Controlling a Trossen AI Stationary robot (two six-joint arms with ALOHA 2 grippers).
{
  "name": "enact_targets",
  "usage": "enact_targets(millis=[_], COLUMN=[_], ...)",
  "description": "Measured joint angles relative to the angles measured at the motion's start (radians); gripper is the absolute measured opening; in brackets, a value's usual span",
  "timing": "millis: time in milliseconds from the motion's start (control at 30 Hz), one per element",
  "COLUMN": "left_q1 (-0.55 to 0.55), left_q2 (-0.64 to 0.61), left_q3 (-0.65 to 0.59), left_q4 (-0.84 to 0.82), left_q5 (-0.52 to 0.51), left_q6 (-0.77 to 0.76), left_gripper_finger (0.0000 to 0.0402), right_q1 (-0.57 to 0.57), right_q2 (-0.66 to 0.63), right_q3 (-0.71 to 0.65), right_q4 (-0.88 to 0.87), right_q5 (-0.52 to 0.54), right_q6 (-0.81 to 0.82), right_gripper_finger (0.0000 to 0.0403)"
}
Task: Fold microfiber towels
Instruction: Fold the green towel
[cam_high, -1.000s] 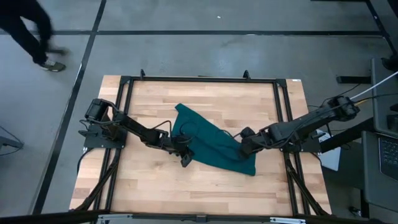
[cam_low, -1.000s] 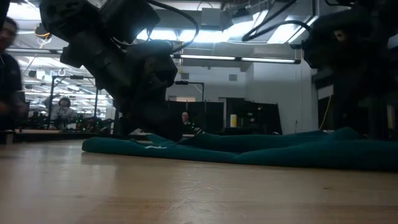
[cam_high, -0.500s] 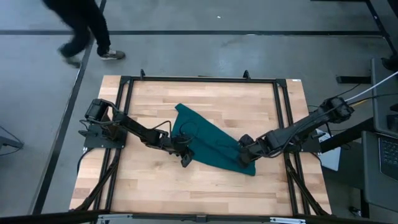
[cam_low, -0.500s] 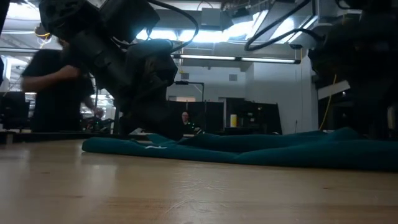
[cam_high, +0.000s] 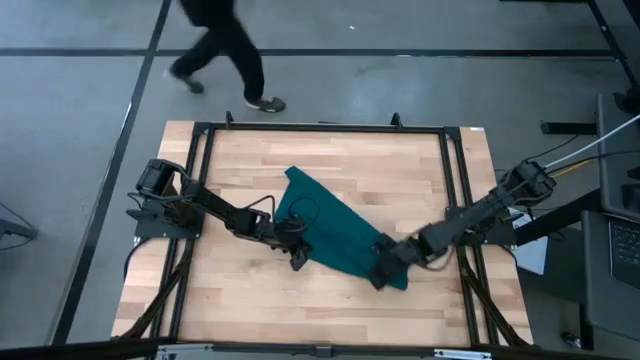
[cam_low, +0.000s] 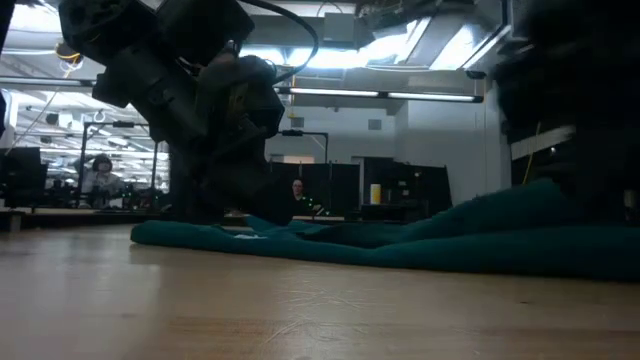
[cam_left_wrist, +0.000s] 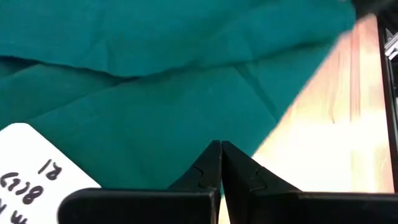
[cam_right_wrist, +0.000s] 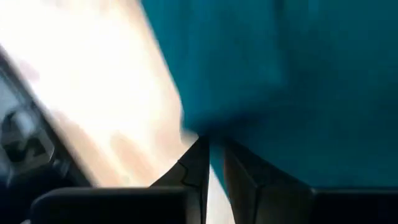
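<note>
The dark teal towel (cam_high: 335, 225) lies crumpled in a slanting band on the wooden table (cam_high: 250, 300). Its white label (cam_left_wrist: 37, 171) is at the near left edge. My left gripper (cam_high: 298, 260) is shut at the towel's near left end; its wrist view (cam_left_wrist: 221, 146) shows the cloth (cam_left_wrist: 155, 93) right in front of its tips. My right gripper (cam_high: 378, 277) is part open at the towel's near right corner, which also shows in its wrist view (cam_right_wrist: 214, 146). In the low view the towel (cam_low: 400, 245) rises toward the picture's right. My left gripper pinches the towel's near left edge (cam_left_wrist: 214, 134), close to the label, between its two fingers, low over the table. The cloth lies flat on the table beyond the tips. How many layers it holds does not show. My right gripper is moving at the towel's near right corner (cam_right_wrist: 211, 124) with its two fingers a little apart; a strip of light wood shows between them. The cloth beside it stands up off the table in a hump (cam_low: 520, 200). The rest of the towel lies on the table.
A black frame (cam_high: 200, 130) runs round the table top. Bare wood lies near (cam_high: 300, 310) and far (cam_high: 380, 150) of the towel. A person (cam_high: 225, 40) walks on the floor beyond the far edge.
My right gripper has gone toward the table's near edge and a little left, and the towel's right corner has shifted too. That end of the cloth has bunched and risen, while the left end has stayed put. The person has walked rightward past the far edge.
</note>
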Motion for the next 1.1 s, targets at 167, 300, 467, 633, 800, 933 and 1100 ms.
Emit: enact_targets(millis=[167,300,467,633,800,933,1100], left_q1=[0.0,0.002,0.002,0.001,0.001,-0.002,-0.014], left_q2=[0.0,0.0,0.0,0.0,0.0,0.0,0.0], left_q3=[0.0,0.0,0.0,0.0,0.0,0.0,0.0], left_q4=[-0.001,-0.001,-0.003,-0.003,-0.003,-0.003,-0.003], left_q5=[-0.01,-0.023,-0.024,-0.017,-0.017,-0.016,-0.016], left_q6=[0.003,0.004,0.005,0.003,-0.001,-0.001,0.002], left_gripper_finger=[0.0002,0.0001,0.0001,0.0002,0.0001,0.0002,0.0001], right_q1=[0.172,0.205,0.159,0.103,0.059,0.044,0.035], right_q2=[0.032,0.043,0.043,0.038,0.038,0.038,0.038], right_q3=[-0.002,0.0,0.0,-0.001,0.0,0.0,0.0], right_q4=[0.01,0.018,0.016,0.108,0.171,0.17,0.118], right_q5=[0.012,0.111,0.204,0.252,0.254,0.219,0.2], right_q6=[0.191,0.264,0.256,0.188,0.183,0.186,0.191], right_gripper_finger=[0.0047,0.0047,0.0047,0.0058,0.0096,0.0132,0.0158])
